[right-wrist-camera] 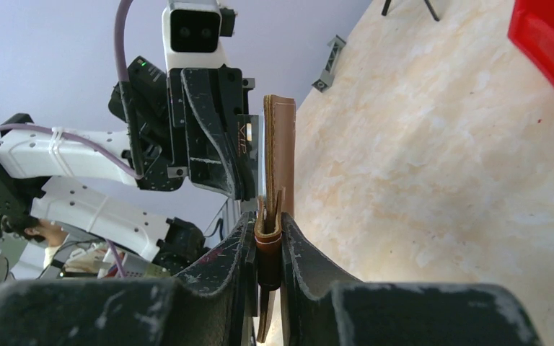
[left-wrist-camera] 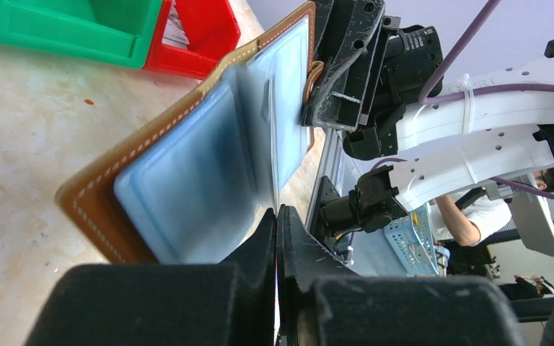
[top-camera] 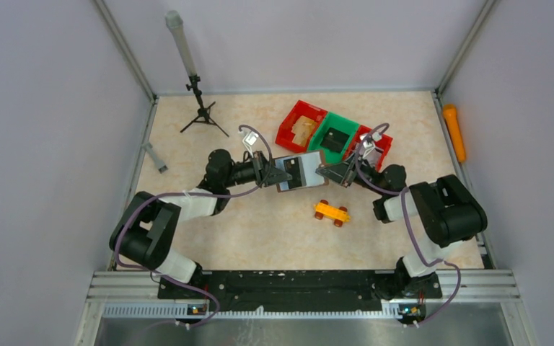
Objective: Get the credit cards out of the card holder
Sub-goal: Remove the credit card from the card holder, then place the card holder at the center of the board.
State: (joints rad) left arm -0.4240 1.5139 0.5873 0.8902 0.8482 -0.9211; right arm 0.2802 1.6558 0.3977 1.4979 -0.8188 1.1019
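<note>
The brown card holder [top-camera: 299,171] hangs open above the table between both grippers. In the left wrist view its greyish-blue inner pockets [left-wrist-camera: 187,180] face me. My left gripper [left-wrist-camera: 278,216] is shut on a thin greyish card [left-wrist-camera: 256,137] that stands out from the fold between the pockets. It is at the holder's left edge in the top view [top-camera: 268,173]. My right gripper [right-wrist-camera: 268,241] is shut on the holder's brown leather edge [right-wrist-camera: 281,158], and is at the holder's right side in the top view [top-camera: 330,173]. A dark card shows at the open holder in the top view.
A red bin [top-camera: 301,124], a green bin [top-camera: 337,135] and another red bin [top-camera: 376,144] stand behind the holder. An orange toy car [top-camera: 331,212] lies in front. A black tripod [top-camera: 200,108] stands at the back left. An orange cylinder [top-camera: 454,132] lies at the right wall.
</note>
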